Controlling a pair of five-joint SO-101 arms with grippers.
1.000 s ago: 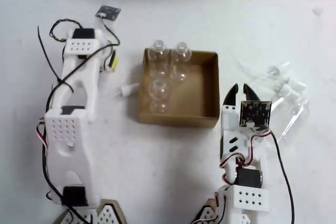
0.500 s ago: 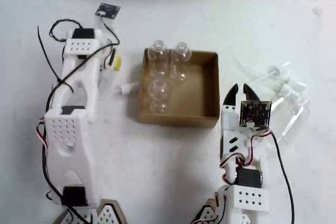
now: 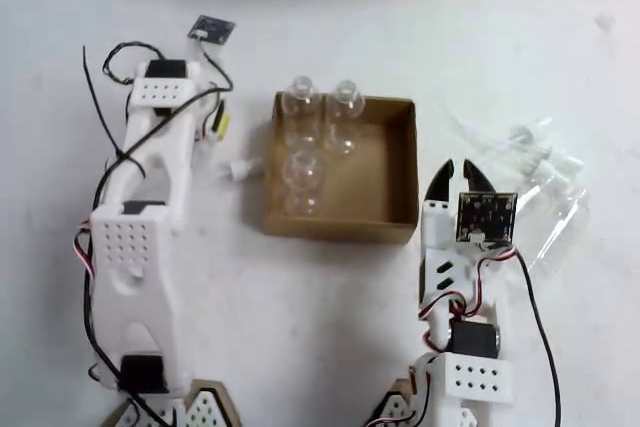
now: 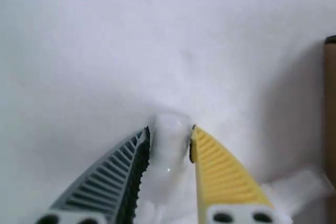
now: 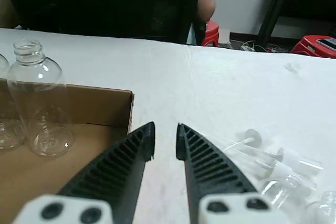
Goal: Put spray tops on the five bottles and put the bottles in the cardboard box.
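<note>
One white table (image 3: 330, 317) carries everything, and the cardboard box (image 3: 340, 223) sits open-topped near its middle. The left arm (image 3: 135, 237) is the biggest thing on it, stretched along the table to the left of the box, its far end level with the box's far wall. The right arm (image 3: 455, 287) is shorter in view and stands just off the box's near right corner.

To the right of the box, well apart from it, lies a heap of clear bottles and spray tops (image 3: 540, 182), tumbled on their sides. Inside the box there are three clear bottles without tops: two upright against the far wall, the first bottle (image 3: 300, 112) and the second bottle (image 3: 345, 117) side by side, and the third bottle (image 3: 302, 185) nearer the middle, along the left wall.

The right gripper (image 3: 458, 173) points past the box's right wall, its black jaws a narrow slit apart with nothing between them. The left gripper (image 4: 169, 135) hangs low over the table left of the box, its grey and yellow jaws clamped on a white spray top (image 4: 167, 161). A loose spray top (image 3: 243, 169) lies on the table just beside the box's left wall.
</note>
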